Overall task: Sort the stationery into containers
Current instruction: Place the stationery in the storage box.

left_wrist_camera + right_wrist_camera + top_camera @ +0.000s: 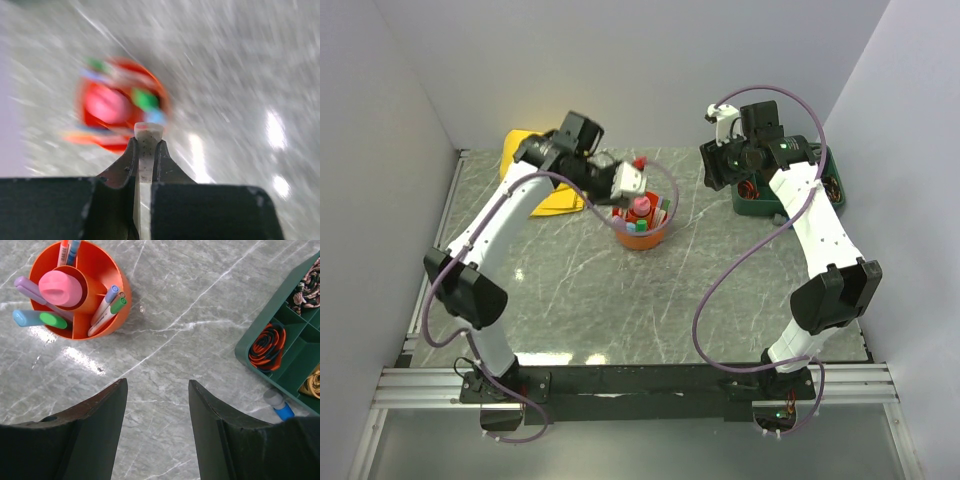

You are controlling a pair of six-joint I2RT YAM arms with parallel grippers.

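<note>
Eraser block [148, 131]: small, pale, whitish-tan. Clamped between the fingers [129, 159] of the left gripper [148, 142], end just proud of the fingertips. Long axis apparently in line with the fingers, pointing down toward the bowl; background too blurred to say more.

Organiser bowl [123, 296]: round, bright orange, central cup and divided outer ring. Upright near the far edge of the tabletop [620, 300], about midway across.
- Pink-capped tube [60, 286]: upright in the central cup, cap up.
- Lilac stick [27, 286]: leaning in the outer ring, top out over the rim.
- Two markers [111, 299], blue and green caps: side by side in one compartment, caps up and tilted outward.
- Further blue- and green-capped pieces [35, 318]: slanted across the neighbouring compartment.

Left arm: reaching from the near-left base, forearm angled rightward, wrist bent down directly over the bowl.

Right gripper [157, 383]: fingers apart, nothing between, facing down at bare tabletop. Arm raised, wrist over the green tray [250, 347] at the far-right corner.

Yellow cloth [535, 150]: far-left corner.
</note>
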